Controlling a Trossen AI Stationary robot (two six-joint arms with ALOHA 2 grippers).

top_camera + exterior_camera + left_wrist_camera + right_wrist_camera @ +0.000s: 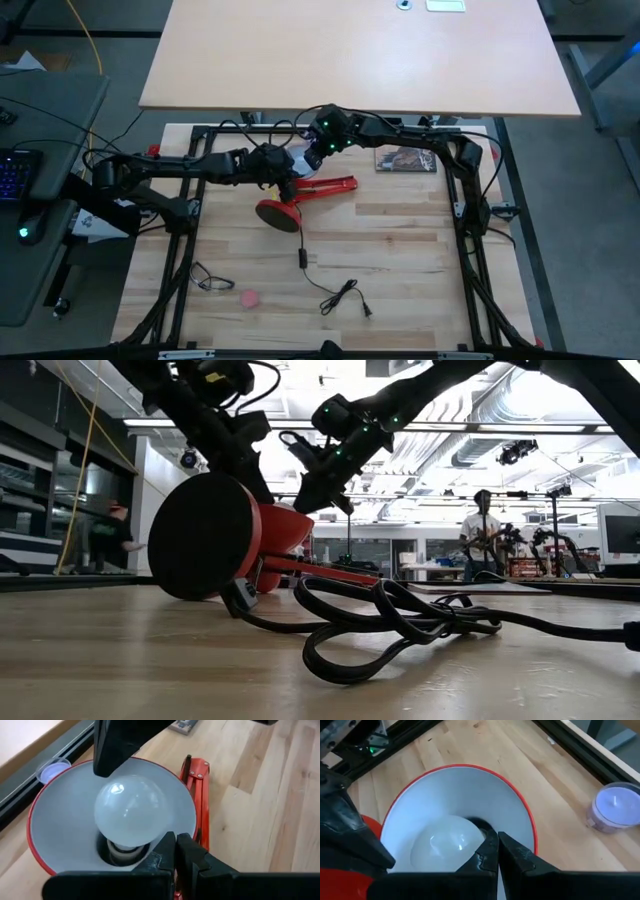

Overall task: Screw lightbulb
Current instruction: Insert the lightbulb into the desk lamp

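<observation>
A red desk lamp lies on its side, its round base (280,213) standing on edge and its folded arm (330,186) near the table. The frosted white lightbulb (132,812) sits in the white-lined shade (65,815), with its greyish base (122,851) in the socket. My left gripper (175,842) is shut and reaches over the shade's near rim, beside the bulb. My right gripper (497,842) is shut and reaches into the shade from the opposite side, next to the bulb (442,845). It also shows in the left wrist view (122,750) over the bulb's far side. My left gripper's shut fingers (167,852) stand over the shade's inner wall beside the bulb's base. The gripper hides the place, so I cannot tell whether they touch the shade or the bulb. My right gripper's shut fingers (487,852) lie close along the bulb's side (479,840), slanting down into the shade. I cannot tell whether they touch it.
A small pale lavender round thing (615,807) stands on the table beside the shade. The lamp's black cord (335,290) lies looped toward the near edge. A small pink thing (249,297) and a flat printed case (405,158) also lie on the table.
</observation>
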